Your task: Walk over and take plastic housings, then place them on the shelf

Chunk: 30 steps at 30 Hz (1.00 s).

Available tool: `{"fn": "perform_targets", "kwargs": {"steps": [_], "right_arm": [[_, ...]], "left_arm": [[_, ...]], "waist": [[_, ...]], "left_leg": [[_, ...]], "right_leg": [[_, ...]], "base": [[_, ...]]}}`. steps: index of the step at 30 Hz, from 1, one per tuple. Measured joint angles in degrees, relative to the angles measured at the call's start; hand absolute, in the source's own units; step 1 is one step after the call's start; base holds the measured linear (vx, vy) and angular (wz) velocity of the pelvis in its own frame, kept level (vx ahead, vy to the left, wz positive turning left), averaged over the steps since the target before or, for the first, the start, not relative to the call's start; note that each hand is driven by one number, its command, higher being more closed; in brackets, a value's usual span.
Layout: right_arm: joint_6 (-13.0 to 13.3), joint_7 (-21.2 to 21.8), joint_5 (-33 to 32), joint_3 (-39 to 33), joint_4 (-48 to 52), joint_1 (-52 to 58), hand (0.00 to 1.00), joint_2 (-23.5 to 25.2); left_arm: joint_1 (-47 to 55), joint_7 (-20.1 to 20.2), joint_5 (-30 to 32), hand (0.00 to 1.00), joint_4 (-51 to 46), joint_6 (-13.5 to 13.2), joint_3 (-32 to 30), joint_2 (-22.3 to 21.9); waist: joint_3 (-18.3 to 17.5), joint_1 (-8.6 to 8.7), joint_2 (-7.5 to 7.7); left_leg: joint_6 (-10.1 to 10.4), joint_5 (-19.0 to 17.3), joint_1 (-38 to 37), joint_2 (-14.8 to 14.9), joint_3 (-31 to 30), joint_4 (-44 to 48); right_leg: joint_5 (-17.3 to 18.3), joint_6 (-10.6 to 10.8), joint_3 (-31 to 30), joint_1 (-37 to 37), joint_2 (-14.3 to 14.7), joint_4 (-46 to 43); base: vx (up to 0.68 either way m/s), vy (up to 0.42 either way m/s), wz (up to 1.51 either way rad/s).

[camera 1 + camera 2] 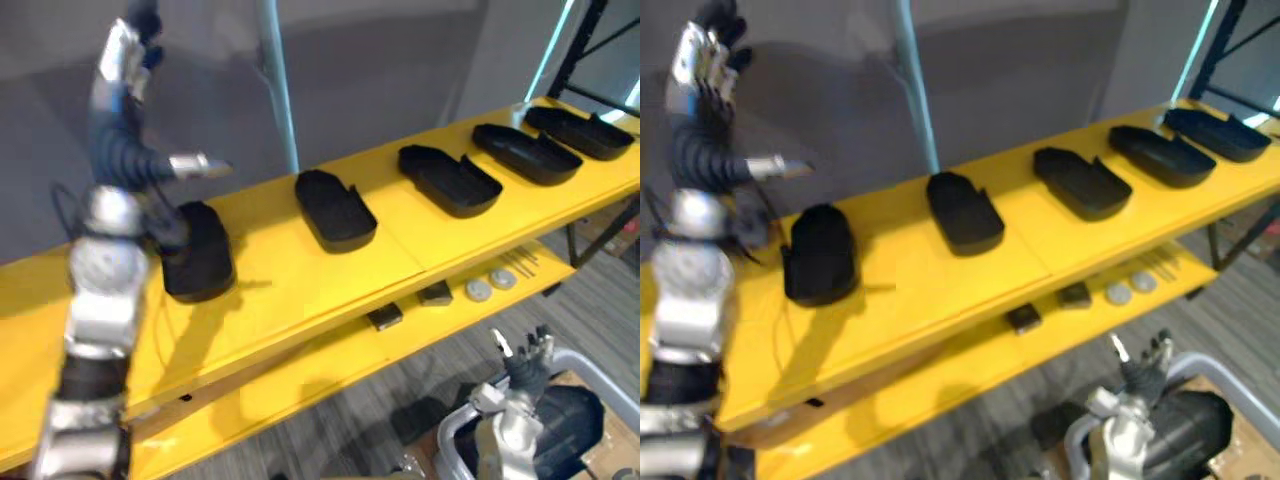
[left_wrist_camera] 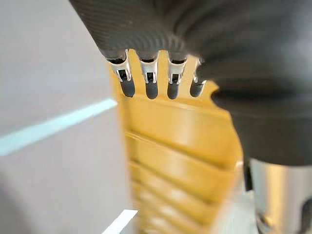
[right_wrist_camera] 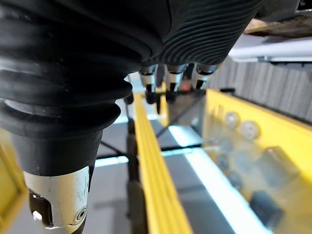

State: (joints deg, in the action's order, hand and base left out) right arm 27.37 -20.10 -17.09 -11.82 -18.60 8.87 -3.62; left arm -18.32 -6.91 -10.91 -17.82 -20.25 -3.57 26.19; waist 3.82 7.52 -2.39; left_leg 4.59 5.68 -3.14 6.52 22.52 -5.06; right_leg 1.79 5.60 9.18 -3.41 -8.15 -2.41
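We find five plastic housings (image 1: 335, 210) spaced in a row on the yellow shelf (image 1: 280, 285), mid-frame, presumably for separate access; the left hand (image 1: 125, 55), upper left, fingers apart, holds nothing; the right hand (image 1: 525, 360), lower right, likewise.

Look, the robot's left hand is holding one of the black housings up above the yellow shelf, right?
Not quite. The left hand is raised above the yellow shelf, but it holds nothing: its fingers are straight and empty. The nearest black housing lies on the shelf below the hand. The left eye view shows this.
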Motion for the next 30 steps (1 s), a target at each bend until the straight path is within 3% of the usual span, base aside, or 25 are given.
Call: {"fn": "perform_targets", "kwargs": {"steps": [3, 7, 10, 16, 21, 24, 30], "right_arm": [[0.27, 0.00, 0.00, -0.24, 2.79, 0.20, 0.00, 2.20], [0.33, 0.25, 0.01, 1.28, 4.81, 0.60, 0.00, 2.83], [0.33, 0.24, 0.02, 3.20, 5.25, 1.36, 0.00, 3.52], [0.32, 0.49, -0.04, 6.18, 5.42, 1.72, 0.00, 3.44], [0.32, 0.54, -0.10, 7.40, 5.40, 2.15, 0.00, 2.99], [0.32, 0.29, -0.10, 7.53, 4.95, 2.07, 0.00, 2.33], [0.32, -0.39, -0.03, 8.84, 0.98, 1.52, 0.00, -0.59]], "left_arm": [[7.12, 1.17, 0.07, 0.00, -2.68, -4.11, 3.83, -8.49], [14.12, 4.53, 0.73, 0.00, -3.53, -7.14, 11.78, -12.69], [17.73, 8.04, -0.26, 0.00, -1.82, -7.19, 15.79, -14.50], [22.72, 14.18, -0.38, 0.00, 4.55, -6.54, 20.65, -15.51], [26.79, 15.56, -0.56, 0.00, 7.11, -6.48, 21.15, -15.49], [27.83, 19.66, -0.36, 0.00, 9.84, -6.55, 23.37, -15.25], [26.61, 33.99, -3.44, 0.00, 10.80, -7.56, 32.83, -12.59]], "waist": [[-0.01, 0.03, 0.06], [-0.25, -0.49, 0.20], [-0.38, -0.48, 0.52], [-0.68, -0.53, 1.04], [-0.64, -0.86, 1.11], [-0.59, -1.79, 1.19], [-0.58, -2.12, 1.21]], "left_leg": [[0.17, 0.38, -0.01, 0.50, 0.29, -0.03], [0.18, 0.40, -0.20, 0.63, 1.69, -0.04], [0.18, 0.40, 0.21, 0.67, 1.81, -0.04], [0.20, 0.39, 0.90, 0.80, 1.91, -0.03], [0.20, 0.39, 1.29, 0.76, 1.81, -0.02], [0.22, 0.37, 1.35, 0.78, 1.59, -0.05], [0.22, 0.37, 1.44, 0.58, 1.46, -0.10]], "right_leg": [[0.23, -0.51, -0.44, 0.39, 0.50, 0.27], [-0.07, -0.43, -1.78, 1.16, 0.64, 0.41], [-0.71, -0.46, -1.89, 1.34, 0.72, 1.14], [-1.41, -0.24, -1.93, 1.52, 0.94, 2.26], [-1.92, 0.23, -1.78, 1.63, 0.94, 2.24], [-1.89, 0.24, -1.57, 1.53, 0.90, 2.21], [-1.65, 0.37, -1.50, 1.47, 0.54, 2.33]], "base": [[-0.08, -0.017, -0.08], [-0.05, 0.009, -0.15], [-0.02, 0.005, -0.07], [0.00, 0.000, 0.00], [0.00, -0.002, 0.01], [0.00, -0.008, 0.03], [0.00, 0.000, 0.00]]}}
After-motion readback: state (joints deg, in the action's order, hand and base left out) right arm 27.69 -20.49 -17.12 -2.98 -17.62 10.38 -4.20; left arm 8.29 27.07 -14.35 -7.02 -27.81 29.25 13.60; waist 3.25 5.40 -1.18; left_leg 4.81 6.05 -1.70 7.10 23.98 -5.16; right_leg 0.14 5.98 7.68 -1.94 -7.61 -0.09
